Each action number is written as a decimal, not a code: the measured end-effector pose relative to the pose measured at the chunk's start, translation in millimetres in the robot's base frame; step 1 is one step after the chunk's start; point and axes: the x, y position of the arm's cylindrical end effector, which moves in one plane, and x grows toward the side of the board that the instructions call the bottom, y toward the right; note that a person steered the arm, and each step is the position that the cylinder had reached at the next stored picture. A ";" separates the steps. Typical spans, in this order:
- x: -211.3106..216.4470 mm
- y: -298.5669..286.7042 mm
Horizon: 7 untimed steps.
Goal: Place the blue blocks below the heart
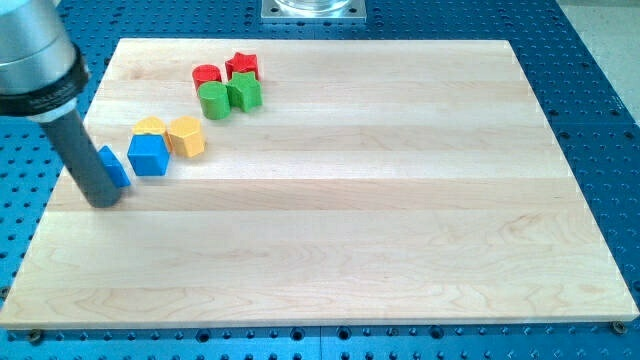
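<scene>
A yellow heart [149,127] lies at the board's left, with a yellow hexagon block [186,136] touching its right side. A blue cube [148,156] sits directly below the heart, touching it. A blue triangular block [113,166] lies to the cube's left, apart from it and partly hidden behind my rod. My tip [104,200] rests on the board just below-left of the blue triangular block, the rod touching its left side.
A red cylinder [207,75], a red star [242,67], a green cylinder [213,99] and a green star-like block [245,93] cluster near the board's top left. The wooden board [400,200] has its left edge close to my tip.
</scene>
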 end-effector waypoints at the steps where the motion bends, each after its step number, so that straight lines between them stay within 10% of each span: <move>1: 12.7 -20.5; 7: -26.6 -10.3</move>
